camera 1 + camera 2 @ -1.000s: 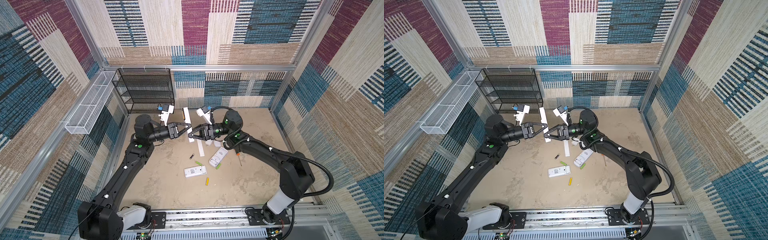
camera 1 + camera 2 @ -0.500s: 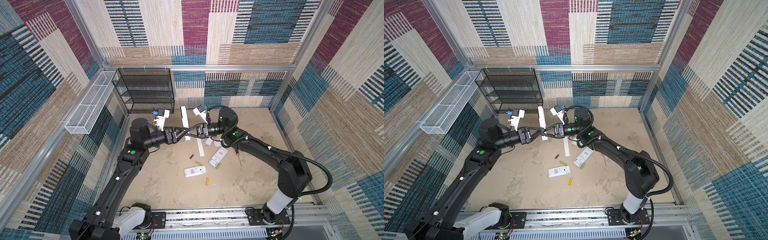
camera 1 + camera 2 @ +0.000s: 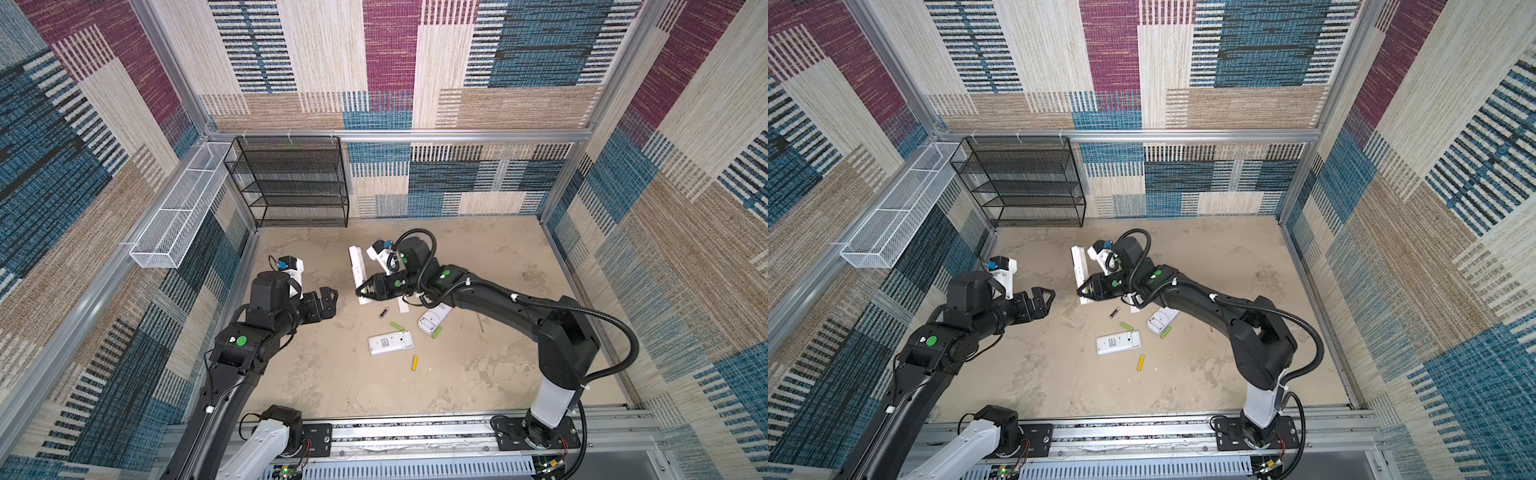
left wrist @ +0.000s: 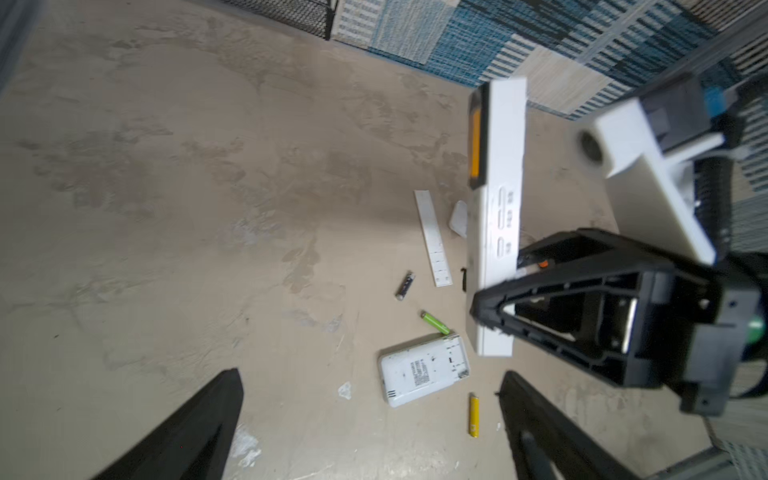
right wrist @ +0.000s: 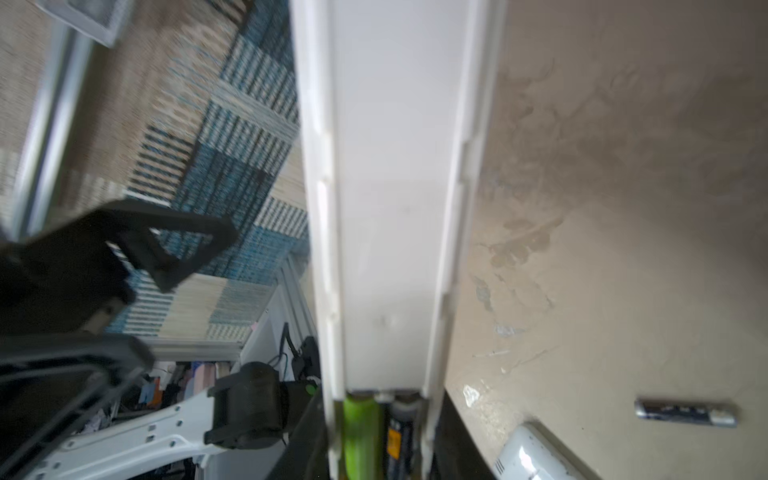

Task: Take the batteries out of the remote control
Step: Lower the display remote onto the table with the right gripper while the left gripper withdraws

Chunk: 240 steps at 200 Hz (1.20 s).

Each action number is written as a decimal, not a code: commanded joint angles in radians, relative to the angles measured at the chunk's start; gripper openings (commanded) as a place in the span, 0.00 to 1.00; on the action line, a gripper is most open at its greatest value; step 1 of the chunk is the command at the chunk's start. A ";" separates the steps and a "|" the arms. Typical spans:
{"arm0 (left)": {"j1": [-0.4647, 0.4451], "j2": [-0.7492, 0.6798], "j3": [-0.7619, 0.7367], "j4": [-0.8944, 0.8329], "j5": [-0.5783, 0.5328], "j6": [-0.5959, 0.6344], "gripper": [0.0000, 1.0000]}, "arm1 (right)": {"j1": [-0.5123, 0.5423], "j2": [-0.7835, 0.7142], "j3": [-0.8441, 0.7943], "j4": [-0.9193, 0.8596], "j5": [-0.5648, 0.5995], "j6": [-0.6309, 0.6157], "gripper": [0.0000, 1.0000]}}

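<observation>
- Right gripper [image 3: 363, 291]: jaws closed on the lower end of the long white remote [image 3: 357, 266], which is held off the counter [image 3: 316, 374] and leans, its top end away from the jaws.
- Right wrist view: the remote's back is open. A lime green cell [image 5: 360, 432] and a black cell [image 5: 399, 436] sit side by side in the bay, right at the jaws.
- Left gripper [image 3: 333, 294]: jaws wide and empty, facing the right jaws across a clear gap.
- Step in hand, as I judge it: getting those two cells out. Grip the side edges only, so the bay is free. Turn the open side down, or give the left jaws a straight line to one cell's end. Lever one cell at a time.
- Counter beneath and beyond the right jaws: loose black cell [image 3: 384, 312], near green cell [image 3: 398, 327], far green cell [image 3: 436, 332], yellow cell [image 3: 414, 362] farthest off, and a cover strip [image 3: 402, 305].
- Flat remote [image 3: 390, 343] lies back up among them. Its bay end is open and no cell shows inside.
- Wire basket [image 3: 174, 216] and mesh rack [image 3: 291, 183] are well away from both jaws, and nothing is visible in either.
</observation>
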 commanded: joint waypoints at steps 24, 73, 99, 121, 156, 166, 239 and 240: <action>0.003 -0.020 -0.012 -0.209 -0.164 -0.016 0.99 | 0.177 0.078 -0.065 -0.199 0.171 -0.101 0.00; 0.005 -0.051 -0.084 -0.191 -0.125 -0.062 0.99 | 0.289 0.155 -0.082 -0.395 0.330 -0.255 0.00; 0.005 -0.043 -0.084 -0.187 -0.107 -0.072 0.99 | 0.290 0.227 -0.009 -0.499 0.437 -0.289 0.00; 0.005 -0.034 -0.083 -0.188 -0.104 -0.072 0.99 | 0.289 0.311 0.071 -0.571 0.517 -0.305 0.00; 0.005 -0.024 -0.093 -0.185 -0.100 -0.078 0.99 | 0.288 0.402 0.178 -0.655 0.630 -0.298 0.04; 0.005 -0.023 -0.096 -0.185 -0.099 -0.079 0.99 | 0.287 0.415 0.181 -0.674 0.660 -0.295 0.05; 0.005 -0.001 -0.116 -0.166 -0.109 -0.084 0.99 | 0.285 0.412 0.238 -0.715 0.676 -0.280 0.33; 0.005 0.000 -0.117 -0.165 -0.109 -0.085 0.99 | 0.285 0.412 0.240 -0.716 0.674 -0.279 0.34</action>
